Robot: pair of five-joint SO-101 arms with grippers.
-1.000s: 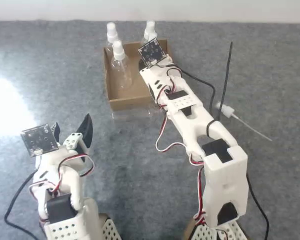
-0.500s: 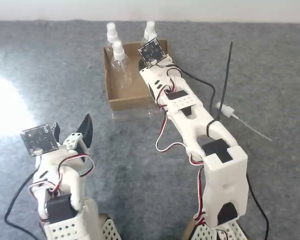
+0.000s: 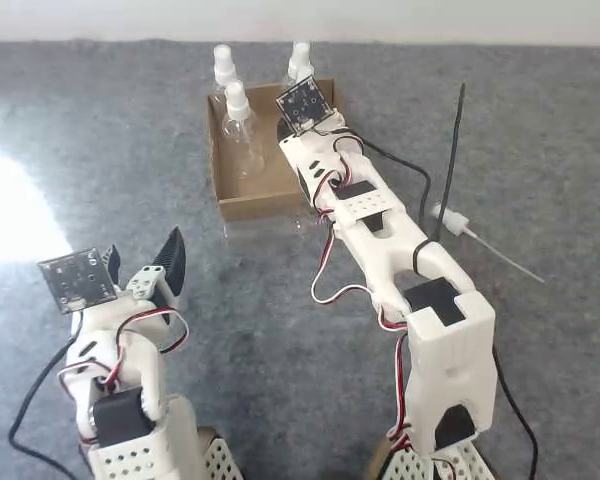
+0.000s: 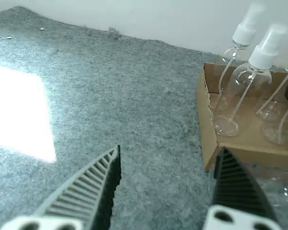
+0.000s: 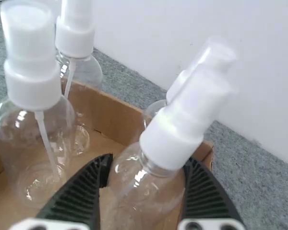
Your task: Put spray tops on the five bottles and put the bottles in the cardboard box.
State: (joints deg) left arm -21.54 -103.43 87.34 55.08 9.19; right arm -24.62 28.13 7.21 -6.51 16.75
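Observation:
The cardboard box sits at the far middle of the table. A clear bottle with a white spray top stands inside it, and two more rise at its far side. My right arm stretches over the box. My right gripper is shut on a tilted clear bottle with a white spray top, held above the box floor. My left gripper hangs open over bare carpet, well short of the box.
A loose spray top with its thin tube lies on the carpet right of the right arm, next to an upright black cable. Something clear lies along the box's front wall. The grey carpet is bare on the left.

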